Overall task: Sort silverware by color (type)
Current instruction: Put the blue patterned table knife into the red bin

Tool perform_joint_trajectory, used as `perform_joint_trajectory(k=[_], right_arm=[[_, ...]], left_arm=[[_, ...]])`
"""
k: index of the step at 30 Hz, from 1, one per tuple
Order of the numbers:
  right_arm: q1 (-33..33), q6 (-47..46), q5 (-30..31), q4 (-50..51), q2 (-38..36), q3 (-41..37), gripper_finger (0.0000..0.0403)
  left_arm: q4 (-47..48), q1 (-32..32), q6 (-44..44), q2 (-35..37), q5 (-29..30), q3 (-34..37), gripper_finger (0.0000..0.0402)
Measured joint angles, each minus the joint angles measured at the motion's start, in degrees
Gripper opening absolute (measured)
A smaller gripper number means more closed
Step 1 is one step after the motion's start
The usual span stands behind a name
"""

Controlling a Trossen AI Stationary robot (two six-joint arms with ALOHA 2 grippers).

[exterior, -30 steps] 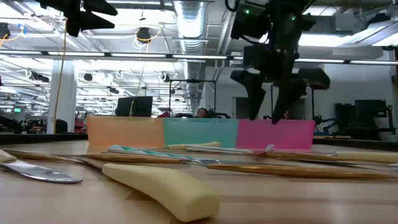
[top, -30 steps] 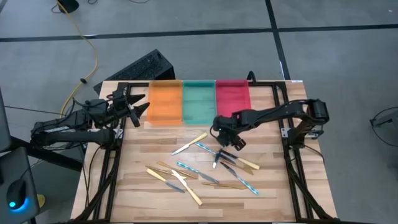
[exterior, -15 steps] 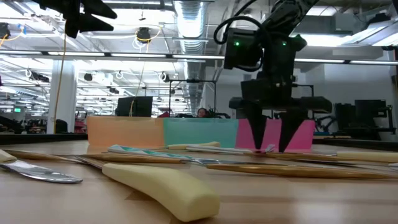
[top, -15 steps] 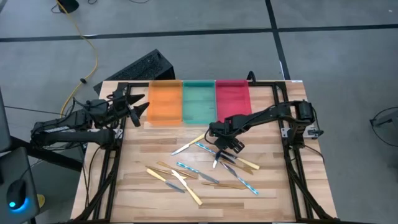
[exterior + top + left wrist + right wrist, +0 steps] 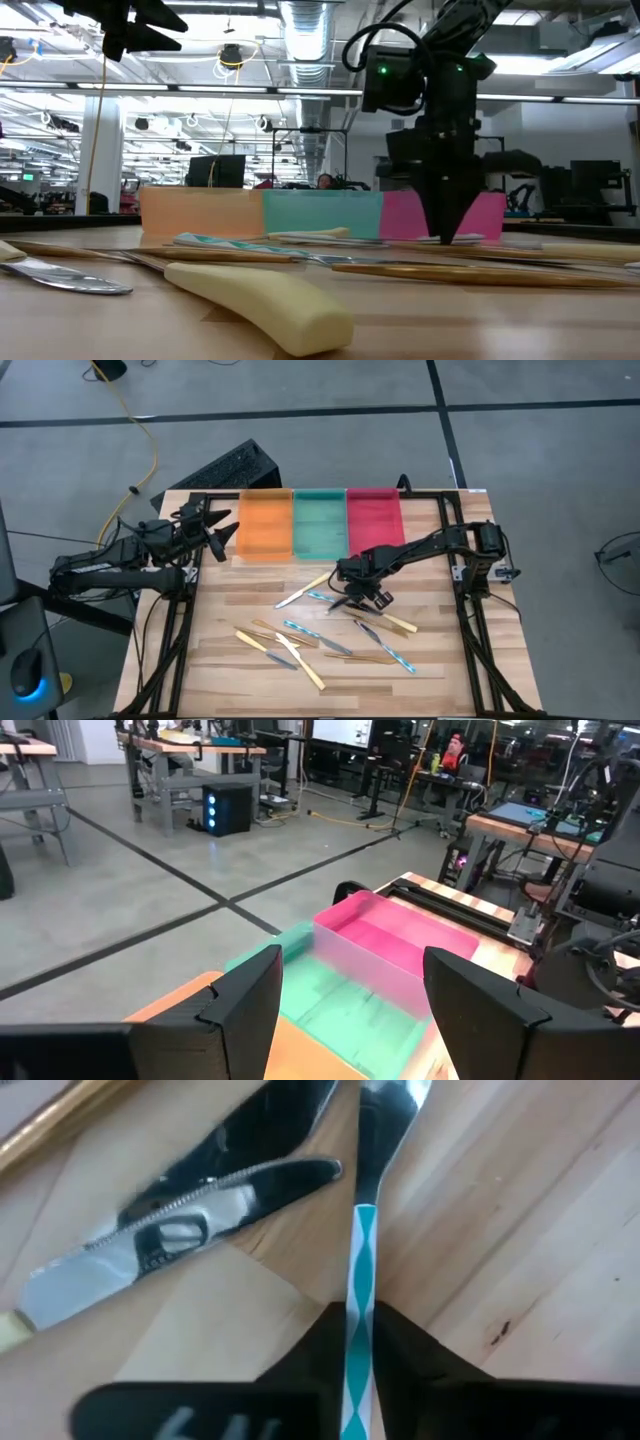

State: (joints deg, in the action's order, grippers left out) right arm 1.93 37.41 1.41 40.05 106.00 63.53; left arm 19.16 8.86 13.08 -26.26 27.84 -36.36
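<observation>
Silverware (image 5: 330, 630) lay scattered across the wooden table (image 5: 230, 680), in front of the orange (image 5: 265, 525), green (image 5: 319, 523) and red (image 5: 373, 518) trays. Your right arm reached in from the right edge, wrist bent down so the right gripper (image 5: 352, 596) stood tip-down on the boards — the low view showed its fingers (image 5: 447, 215) drawn into one narrow point. They were clamped on the teal-patterned handle of a knife (image 5: 360, 1260), which lay flat beside another knife (image 5: 180, 1230); its long axis ran straight out from the fingers, blade pointing away. Your left arm waited at the table's left edge beside the orange tray, left gripper (image 5: 350, 995) raised, fingers spread wide, holding nothing.
</observation>
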Motion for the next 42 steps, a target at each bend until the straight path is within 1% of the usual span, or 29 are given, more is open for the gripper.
perform_joint_trajectory(k=[3,7,11,15,21,22,24,25,28,30,35,38,42], right_arm=[[-0.02,-2.79,-0.02,0.08,0.0,0.0,0.0029],[-0.05,-6.48,-0.09,0.13,-0.18,-0.01,0.0029],[-0.39,-8.56,-1.29,0.68,-2.32,-0.37,0.0033],[0.68,-11.21,-1.62,0.65,-8.29,-0.3,0.0031],[3.77,-19.56,-1.32,-2.23,-18.46,-0.28,0.0033],[4.46,-21.86,-0.47,-3.46,-20.34,-0.26,0.0033],[5.91,-27.55,3.14,-6.26,-23.28,-0.26,0.0032],[6.78,-30.9,6.18,-7.36,-24.55,-0.26,0.0032],[10.16,-42.11,17.79,-7.84,-27.88,-0.26,0.0034],[12.9,-48.26,21.97,-7.6,-29.44,-0.19,0.0039],[20.5,-58.64,22.88,-5.95,-30.81,-0.15,0.0043],[24.8,-60.37,22.93,-3.33,-30.06,-0.15,0.0043],[28.4,-59.77,22.59,-2.21,-27.23,-0.41,0.0044]], left_arm=[[0.0,0.0,0.09,0.0,0.0,0.0,0.0225],[0.0,0.01,0.17,0.0,0.0,0.0,0.0225],[0.0,0.02,0.2,0.0,0.02,0.02,0.0225],[0.0,0.01,0.2,0.0,0.02,0.02,0.0225],[0.0,0.0,0.2,0.0,0.0,0.02,0.0225],[0.0,0.02,0.2,0.0,0.02,0.02,0.0225],[0.0,0.0,0.19,0.0,0.13,0.02,0.0225],[0.0,0.0,0.17,0.0,0.45,0.02,0.0225],[0.0,0.01,0.17,0.0,1.42,0.02,0.0225],[-0.02,0.0,0.17,0.0,1.91,0.02,0.0225],[-0.01,0.01,0.15,0.01,3.4,0.02,0.0225],[0.0,0.0,0.15,0.0,3.54,0.02,0.0225],[0.0,0.01,0.15,0.0,3.59,0.02,0.0225]])
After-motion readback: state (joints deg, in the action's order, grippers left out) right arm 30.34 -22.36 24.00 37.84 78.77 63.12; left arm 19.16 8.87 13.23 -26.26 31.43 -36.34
